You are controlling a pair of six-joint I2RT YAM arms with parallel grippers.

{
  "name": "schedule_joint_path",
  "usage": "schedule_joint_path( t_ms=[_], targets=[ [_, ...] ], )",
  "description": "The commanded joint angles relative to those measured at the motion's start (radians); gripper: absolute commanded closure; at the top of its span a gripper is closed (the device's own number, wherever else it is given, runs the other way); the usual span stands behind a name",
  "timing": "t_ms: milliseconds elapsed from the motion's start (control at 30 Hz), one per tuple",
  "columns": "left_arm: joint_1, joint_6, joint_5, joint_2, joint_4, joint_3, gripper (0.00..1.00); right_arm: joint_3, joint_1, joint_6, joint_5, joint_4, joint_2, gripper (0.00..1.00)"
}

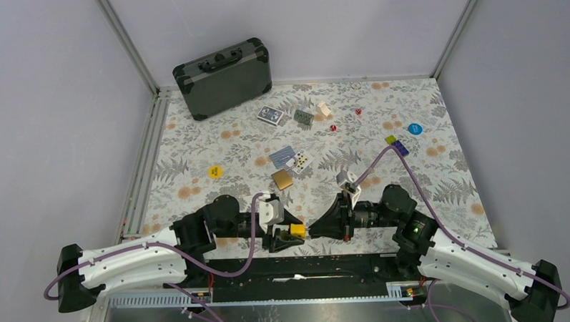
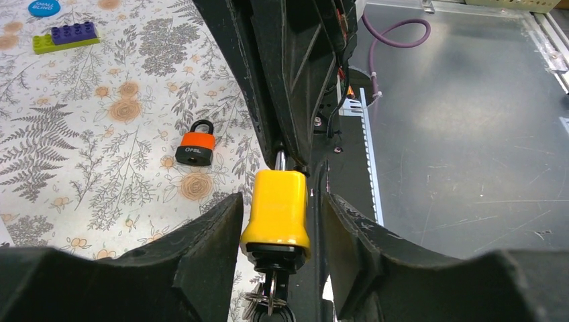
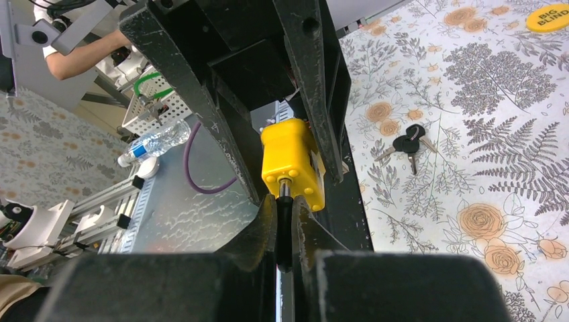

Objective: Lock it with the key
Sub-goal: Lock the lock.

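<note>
A yellow padlock [image 2: 278,204] hangs in the air between my two grippers near the table's front edge [image 1: 297,230]. My right gripper [image 3: 285,204] is shut on its black-sleeved shackle, whose metal leg enters the yellow body [image 3: 292,161]. The left gripper [image 2: 282,208] stands open with a finger on each side of the body. Its left finger is close against the body and a gap shows on the right. The key [image 2: 272,305], black-headed and on a ring, sticks in the padlock's underside, deep between the left fingers.
An orange padlock [image 2: 196,146] lies on the floral cloth to the right. Loose black keys [image 3: 408,142] lie to the left. A dark case [image 1: 223,77] stands at the back. Cards, dice, chips, a gold box [image 1: 282,179] and toy bricks [image 1: 397,145] lie mid-table.
</note>
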Motion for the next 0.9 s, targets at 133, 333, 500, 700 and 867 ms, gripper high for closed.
schedule_joint_path(
  t_ms=[133,333,500,700,867],
  targets=[
    [-0.004,-0.013,0.034,0.013,0.074,0.037,0.57,-0.003,-0.002,0.029,-0.006,0.15,-0.027,1.0],
    [-0.004,-0.039,0.051,0.029,0.092,0.037,0.95,-0.018,-0.001,0.027,0.033,0.135,-0.048,0.98],
    [-0.004,-0.055,0.069,-0.003,0.131,0.01,1.0,-0.023,-0.002,-0.016,0.089,0.097,-0.105,0.49],
    [-0.003,-0.049,0.013,-0.095,0.148,-0.032,1.0,-0.009,-0.002,-0.075,0.108,0.014,-0.162,0.29],
    [-0.003,-0.045,-0.01,-0.124,0.143,-0.041,1.0,-0.016,-0.002,-0.067,0.074,0.018,-0.163,0.37]
  ],
)
